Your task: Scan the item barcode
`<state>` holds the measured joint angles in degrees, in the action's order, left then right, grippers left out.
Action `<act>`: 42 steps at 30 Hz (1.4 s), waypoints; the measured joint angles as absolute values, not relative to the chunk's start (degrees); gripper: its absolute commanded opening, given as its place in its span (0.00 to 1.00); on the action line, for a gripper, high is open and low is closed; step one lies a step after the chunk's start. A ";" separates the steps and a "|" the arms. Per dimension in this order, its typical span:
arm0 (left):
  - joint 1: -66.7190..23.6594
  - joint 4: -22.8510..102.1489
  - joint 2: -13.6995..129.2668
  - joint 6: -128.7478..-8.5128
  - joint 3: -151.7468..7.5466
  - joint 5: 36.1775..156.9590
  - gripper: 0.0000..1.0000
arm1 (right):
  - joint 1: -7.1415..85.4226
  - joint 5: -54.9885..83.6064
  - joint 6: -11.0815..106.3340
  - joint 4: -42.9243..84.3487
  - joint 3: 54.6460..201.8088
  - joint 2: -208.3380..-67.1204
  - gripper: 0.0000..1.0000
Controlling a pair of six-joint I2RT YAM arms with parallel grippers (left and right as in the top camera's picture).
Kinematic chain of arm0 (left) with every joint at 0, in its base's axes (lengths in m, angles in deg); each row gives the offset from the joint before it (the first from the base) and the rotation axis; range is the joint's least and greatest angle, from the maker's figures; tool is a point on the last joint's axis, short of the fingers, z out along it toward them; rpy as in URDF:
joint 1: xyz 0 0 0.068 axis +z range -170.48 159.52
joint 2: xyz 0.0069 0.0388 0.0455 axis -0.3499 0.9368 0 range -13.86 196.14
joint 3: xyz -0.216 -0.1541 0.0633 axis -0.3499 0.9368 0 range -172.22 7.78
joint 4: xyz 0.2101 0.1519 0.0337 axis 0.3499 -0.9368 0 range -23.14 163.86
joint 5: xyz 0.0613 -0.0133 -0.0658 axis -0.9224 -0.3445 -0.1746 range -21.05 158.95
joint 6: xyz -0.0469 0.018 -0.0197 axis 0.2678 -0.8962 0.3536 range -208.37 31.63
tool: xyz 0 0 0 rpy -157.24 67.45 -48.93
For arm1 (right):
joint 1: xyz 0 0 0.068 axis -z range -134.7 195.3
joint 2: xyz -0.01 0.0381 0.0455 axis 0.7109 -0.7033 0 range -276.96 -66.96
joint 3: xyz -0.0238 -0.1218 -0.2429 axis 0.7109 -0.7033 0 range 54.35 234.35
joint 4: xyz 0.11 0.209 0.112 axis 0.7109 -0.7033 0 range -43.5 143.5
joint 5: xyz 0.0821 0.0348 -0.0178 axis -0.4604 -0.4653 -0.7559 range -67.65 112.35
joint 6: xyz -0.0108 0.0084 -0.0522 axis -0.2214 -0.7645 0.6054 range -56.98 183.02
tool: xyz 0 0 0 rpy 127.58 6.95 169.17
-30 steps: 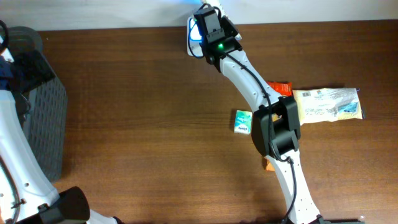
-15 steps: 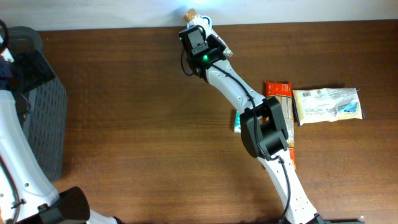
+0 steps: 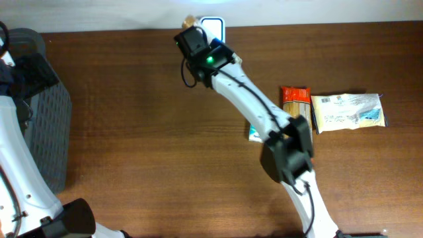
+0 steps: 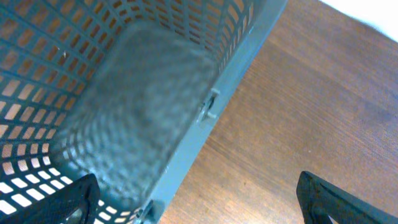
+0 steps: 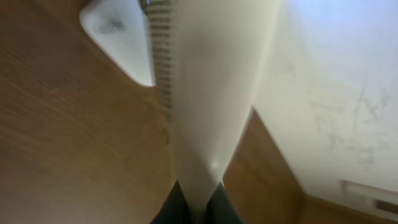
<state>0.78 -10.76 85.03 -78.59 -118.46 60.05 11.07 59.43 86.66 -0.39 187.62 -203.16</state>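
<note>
My right gripper is shut on a white tube with a tan cap, which stands up between the dark fingers and fills the middle of the right wrist view. In the overhead view the right wrist is at the table's far edge, just left of a white stand. Three packs lie at the right: a green-and-white pack half under the arm, an orange pack and a pale long bag. No barcode shows. My left gripper is open over the rim of a grey basket.
The grey mesh basket stands at the table's left edge, with the left arm beside it. The right arm slants across the table from the front right to the far edge. A white wall runs behind the table.
The right wrist has swung left along the far edge with the tube in its grip, away from the white stand. The left arm and the packs have stayed put.
</note>
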 measured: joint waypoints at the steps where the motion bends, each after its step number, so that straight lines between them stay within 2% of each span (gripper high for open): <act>1: 0.78 -10.96 85.03 -78.56 -118.44 60.09 0.99 | 10.65 54.25 83.76 -5.77 187.75 -199.31 0.04; 3: 0.78 -10.83 85.03 -78.59 -118.46 60.09 0.99 | 9.54 40.99 77.83 -19.25 188.08 -192.21 0.04; 5: 0.78 -10.81 85.03 -78.59 -118.46 60.07 0.99 | 9.01 27.61 65.72 -33.79 187.54 -191.40 0.04; 6: 0.78 -10.83 85.03 -78.59 -118.46 60.11 0.99 | 9.05 25.40 61.07 -38.20 185.04 -191.90 0.04; 11: 0.78 -10.81 85.03 -78.59 -118.46 60.11 0.99 | 9.47 25.77 37.09 -28.28 160.26 -193.43 0.04; 13: 0.78 -10.81 85.03 -78.59 -118.46 60.11 0.99 | 13.82 29.40 33.14 -29.31 154.58 -193.45 0.04; 17: 0.78 -10.81 85.03 -78.59 -118.46 60.09 0.99 | 23.96 33.31 31.93 -32.59 154.51 -193.45 0.04; 18: 0.78 -10.81 85.03 -78.59 -118.46 60.11 0.99 | 25.64 34.30 31.98 -33.50 154.51 -193.45 0.13; 19: 0.78 -10.81 85.03 -78.59 -118.46 60.09 0.99 | 27.02 34.65 31.95 -33.57 154.51 -193.45 0.51; 20: 0.75 -10.81 85.03 -78.59 -118.46 60.09 0.99 | 29.73 35.39 32.09 -33.98 154.51 -193.45 0.59; 21: 0.78 -10.81 85.03 -78.56 -118.46 60.09 0.99 | 31.39 36.09 32.98 -34.38 154.51 -193.45 0.60; 24: 0.78 -10.81 85.03 -78.59 -118.46 60.09 0.99 | 33.45 36.40 38.10 -34.92 154.60 -192.95 0.60; 27: 0.78 -10.79 85.03 -78.59 -118.46 60.07 0.99 | 32.29 33.07 44.28 -35.19 158.95 -184.54 0.60; 28: 0.75 -10.79 85.03 -78.59 -118.46 60.09 0.99 | 31.48 31.59 46.18 -35.21 162.93 -176.71 0.85; 29: 0.78 -10.81 85.03 -78.59 -118.44 60.09 0.99 | 30.93 30.76 47.25 -35.32 167.56 -167.44 0.99; 33: 0.78 -10.81 85.03 -78.59 -118.46 60.09 0.99 | 30.85 30.60 48.74 -35.91 173.61 -140.60 0.99; 40: 0.75 -10.81 85.03 -78.59 -118.46 60.09 0.99 | 30.85 30.60 49.11 -35.93 173.33 -121.48 0.99; 42: 0.78 -10.81 85.03 -78.59 -118.46 60.09 0.99 | 35.70 30.41 49.27 -33.81 170.75 -119.97 0.99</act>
<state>0.78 -10.81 85.03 -78.59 -118.46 60.09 35.70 30.41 49.27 -33.81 170.75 -119.97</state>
